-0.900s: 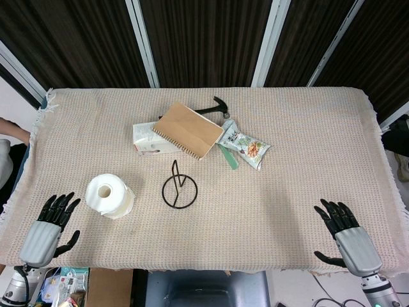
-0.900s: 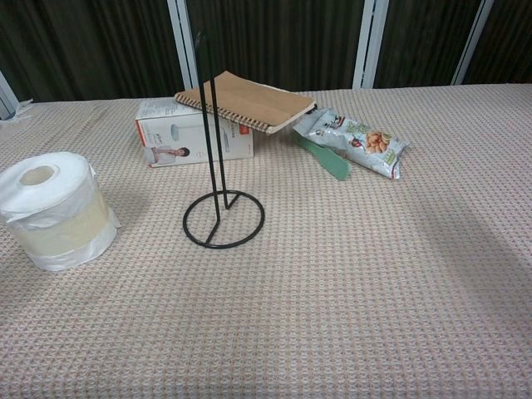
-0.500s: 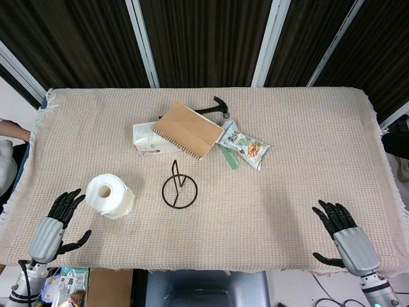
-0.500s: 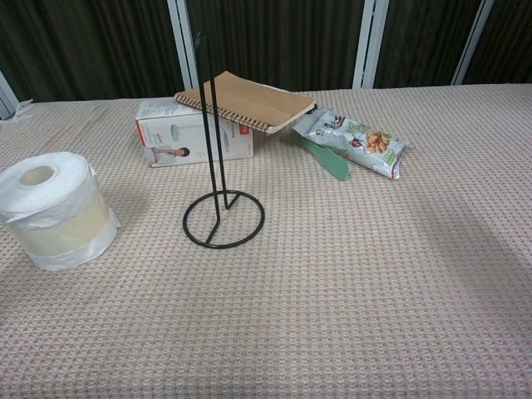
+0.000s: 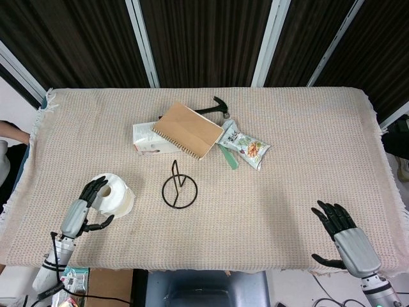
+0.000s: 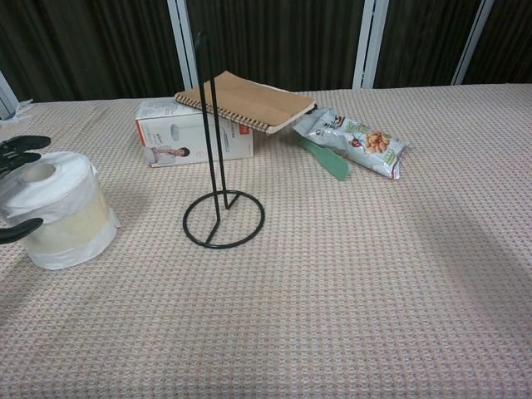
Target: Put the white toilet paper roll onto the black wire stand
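Toilet paper roll (image 5: pixel 112 194) stood upright on the woven tablecloth (image 5: pixel 300 147) at the near left, well apart from nothing but your left hand (image 5: pixel 84 206), which reached in from the near edge with fingers spread around the roll's left side. Fingertips (image 6: pixel 23 148) showed at the roll's top rim in the chest view and the thumb lay low beside its wall; whether they actually touched the paper could not be told. The black wire stand (image 5: pixel 179 185) stood just right of the roll, its ring base flat on the cloth and its post upright and bare. Your right hand (image 5: pixel 345 236) rested at the near right corner, fingers splayed and holding nothing, far from both. Further back, a brown spiral notebook (image 5: pixel 188 130) leaned across a white box (image 5: pixel 146 139), with a hammer (image 5: pixel 214 107) behind it and a snack packet (image 5: pixel 246 144) lying over a green tool (image 5: pixel 229 157) to the right.
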`<move>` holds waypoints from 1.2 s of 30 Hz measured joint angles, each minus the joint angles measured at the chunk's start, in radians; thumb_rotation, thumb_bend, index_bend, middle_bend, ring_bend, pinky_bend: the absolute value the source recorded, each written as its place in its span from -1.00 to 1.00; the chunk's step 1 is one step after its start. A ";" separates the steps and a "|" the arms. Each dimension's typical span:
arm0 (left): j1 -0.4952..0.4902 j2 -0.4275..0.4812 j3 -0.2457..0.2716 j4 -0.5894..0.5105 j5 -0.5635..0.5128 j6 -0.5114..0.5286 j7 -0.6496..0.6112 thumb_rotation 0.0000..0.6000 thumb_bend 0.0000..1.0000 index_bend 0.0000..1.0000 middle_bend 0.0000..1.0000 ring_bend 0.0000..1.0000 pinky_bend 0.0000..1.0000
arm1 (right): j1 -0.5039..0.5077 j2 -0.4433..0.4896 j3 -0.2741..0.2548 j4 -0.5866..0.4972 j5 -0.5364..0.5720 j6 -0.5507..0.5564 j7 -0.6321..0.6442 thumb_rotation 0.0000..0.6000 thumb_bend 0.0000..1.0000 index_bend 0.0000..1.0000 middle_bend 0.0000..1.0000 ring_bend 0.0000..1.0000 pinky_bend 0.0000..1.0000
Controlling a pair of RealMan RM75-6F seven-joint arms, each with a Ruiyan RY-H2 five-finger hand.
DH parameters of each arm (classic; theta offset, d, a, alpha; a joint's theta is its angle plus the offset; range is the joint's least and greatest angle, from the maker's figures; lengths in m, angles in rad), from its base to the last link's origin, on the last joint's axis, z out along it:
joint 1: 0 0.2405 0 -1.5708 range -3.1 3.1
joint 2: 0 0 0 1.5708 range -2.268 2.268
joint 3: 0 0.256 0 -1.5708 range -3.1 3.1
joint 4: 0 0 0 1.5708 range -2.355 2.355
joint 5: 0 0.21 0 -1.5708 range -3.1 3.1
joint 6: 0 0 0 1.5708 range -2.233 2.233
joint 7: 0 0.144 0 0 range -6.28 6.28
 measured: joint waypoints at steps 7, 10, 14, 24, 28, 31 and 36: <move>-0.029 -0.066 -0.013 0.090 -0.031 -0.035 -0.015 1.00 -0.39 -1.00 -1.00 -1.00 -1.00 | -0.004 0.008 -0.001 -0.004 -0.006 0.007 0.009 1.00 -0.77 -1.00 -1.00 -1.00 -1.00; -0.034 -0.092 -0.027 0.124 -0.049 -0.038 -0.001 1.00 -0.39 -1.00 -1.00 -1.00 -0.82 | -0.003 0.010 -0.002 -0.005 -0.006 0.002 0.011 1.00 -0.77 -1.00 -1.00 -1.00 -1.00; -0.033 -0.133 -0.055 0.164 -0.092 -0.040 0.013 1.00 -0.30 -0.94 -0.76 -0.65 0.04 | -0.002 0.015 -0.005 -0.010 -0.005 -0.008 0.010 1.00 -0.77 -1.00 -1.00 -1.00 -1.00; -0.031 -0.177 -0.099 0.190 -0.143 -0.019 0.126 1.00 0.65 0.28 0.62 0.50 0.99 | -0.004 0.025 -0.011 -0.016 -0.020 -0.003 0.030 1.00 -0.77 -1.00 -1.00 -1.00 -1.00; -0.027 -0.174 -0.116 0.172 -0.137 0.053 0.129 1.00 0.77 0.38 0.75 0.62 1.00 | -0.005 0.030 -0.016 -0.018 -0.027 -0.002 0.035 1.00 -0.77 -1.00 -1.00 -1.00 -1.00; -0.026 -0.166 -0.131 0.157 -0.118 0.144 0.135 1.00 0.80 0.39 0.76 0.64 1.00 | -0.007 0.035 -0.019 -0.021 -0.031 0.000 0.040 1.00 -0.77 -1.00 -1.00 -1.00 -1.00; -0.028 -0.121 -0.170 0.067 -0.074 0.322 0.164 1.00 0.81 0.39 0.76 0.64 1.00 | -0.006 0.041 -0.024 -0.025 -0.035 -0.008 0.042 1.00 -0.77 -1.00 -1.00 -1.00 -1.00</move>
